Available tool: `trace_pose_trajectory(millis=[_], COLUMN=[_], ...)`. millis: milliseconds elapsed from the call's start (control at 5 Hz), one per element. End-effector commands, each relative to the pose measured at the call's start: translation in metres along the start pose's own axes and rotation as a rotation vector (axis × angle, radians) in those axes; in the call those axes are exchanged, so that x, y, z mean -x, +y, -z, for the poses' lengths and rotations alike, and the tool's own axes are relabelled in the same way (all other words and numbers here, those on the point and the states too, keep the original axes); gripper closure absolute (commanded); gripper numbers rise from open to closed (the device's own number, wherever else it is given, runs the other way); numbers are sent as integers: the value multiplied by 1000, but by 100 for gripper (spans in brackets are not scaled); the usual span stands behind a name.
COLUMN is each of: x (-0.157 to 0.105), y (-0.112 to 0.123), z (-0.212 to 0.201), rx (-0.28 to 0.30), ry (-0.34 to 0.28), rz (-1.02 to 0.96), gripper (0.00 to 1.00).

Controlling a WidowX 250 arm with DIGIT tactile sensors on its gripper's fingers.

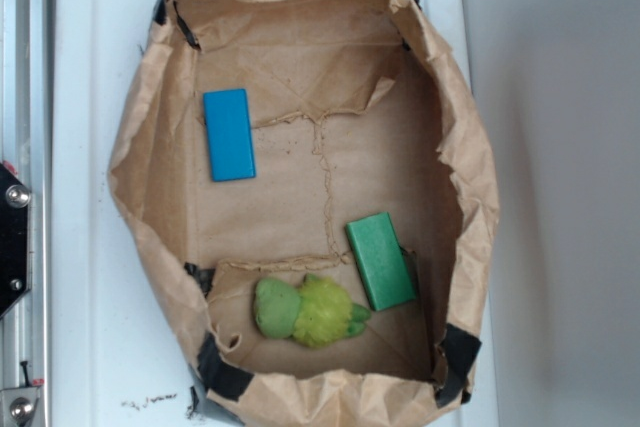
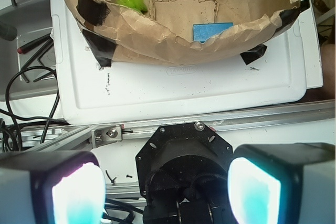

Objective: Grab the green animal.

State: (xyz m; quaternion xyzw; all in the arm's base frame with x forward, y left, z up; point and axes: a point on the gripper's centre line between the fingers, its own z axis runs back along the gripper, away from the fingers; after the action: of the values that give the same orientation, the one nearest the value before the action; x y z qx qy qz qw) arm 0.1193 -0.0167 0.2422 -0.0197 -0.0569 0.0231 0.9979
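White surface (image 1: 90, 147), paper tray (image 1: 150, 117). Tool (image 2: 165, 190) pads apart, empty, outside it; green animal (image 1: 305, 311) far-left in wrist view, beyond the near wall.

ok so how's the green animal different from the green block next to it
The green animal is fuzzy and rounded, lime yellow-green with a deeper green smooth part; the green block is flat, hard-edged and rectangular, a darker even green. The animal lies crosswise near the bag's taped end, while the block lies angled lengthwise. Both are green, similar in length, and rest close together inside the paper bag.
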Motion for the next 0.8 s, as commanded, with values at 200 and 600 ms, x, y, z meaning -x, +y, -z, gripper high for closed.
trace_pose_trajectory(millis=[200,600], x=[-48,-115], y=[-8,4], z=[19,60], rx=[-14,-60], ry=[-77,-138], rz=[-19,-127], gripper=[0,0])
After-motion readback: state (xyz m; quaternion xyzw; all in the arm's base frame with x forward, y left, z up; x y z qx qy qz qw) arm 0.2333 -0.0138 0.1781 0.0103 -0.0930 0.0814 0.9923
